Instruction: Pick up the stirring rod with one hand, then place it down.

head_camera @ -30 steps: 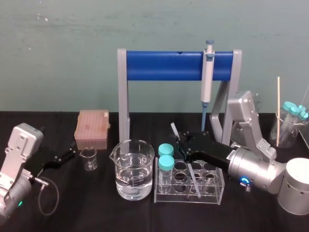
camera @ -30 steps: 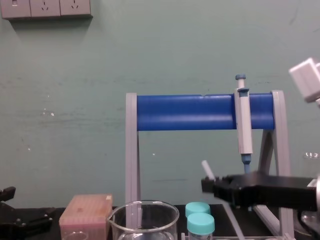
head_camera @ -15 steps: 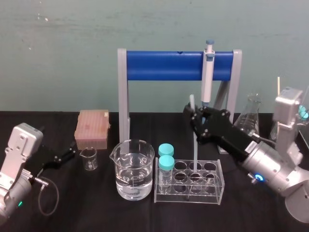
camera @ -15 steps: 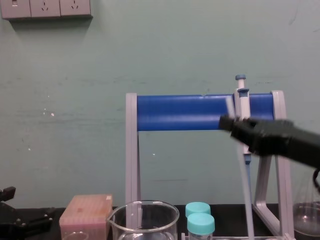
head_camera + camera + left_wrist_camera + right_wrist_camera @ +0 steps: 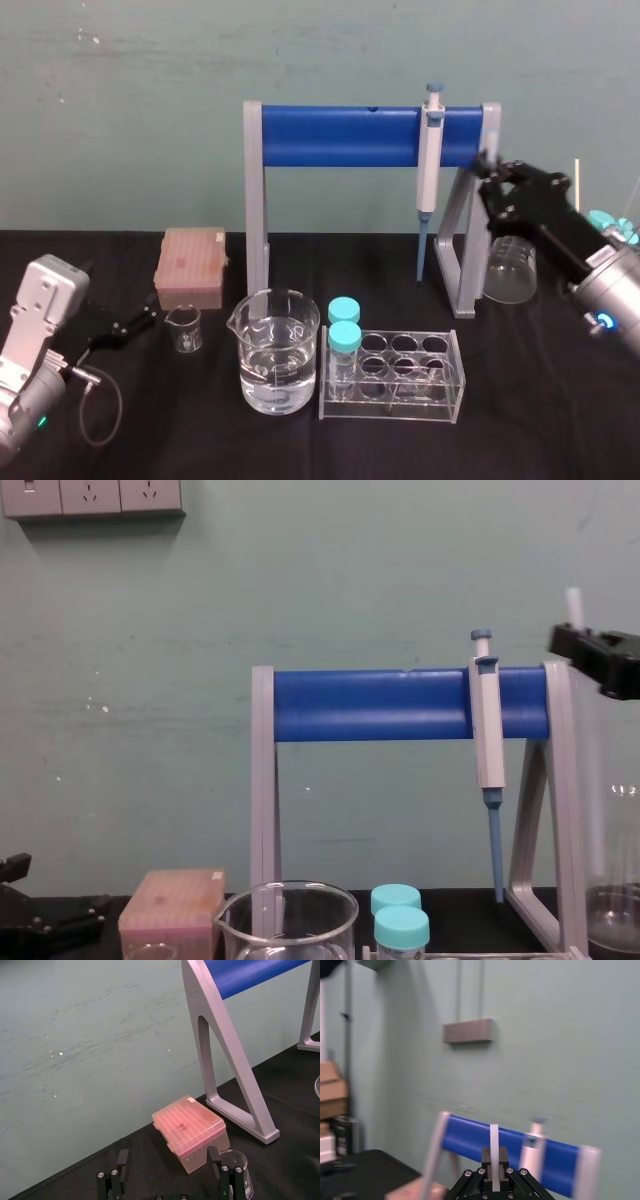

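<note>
a black table [image 5: 200,440] stands before a teal wall. in the head view a blue-barred stand [image 5: 340,137] carries a hanging pipette [image 5: 430,150]. before it are a beaker [image 5: 275,350] of water and a clear tube rack [image 5: 400,385], and a pink tip box [image 5: 190,265] lies to the left. the right gripper [image 5: 492,178] hangs high beside the stand's right leg, well above the table. the left gripper [image 5: 140,322] rests low at the far left near the tip box.

in the left wrist view the left gripper's fingers [image 5: 120,1172] stand wide apart with nothing between them.

in the right wrist view the right gripper is pinched narrow on the stirring rod [image 5: 494,1145], a thin, flat-white, slightly translucent stick that rises straight up out of the jaws.

in the chest view the rod stands nearly upright. its whitish top end pokes above the black jaws, just right of the stand's top. a faint, glassy length runs down below them, in the air.
</note>
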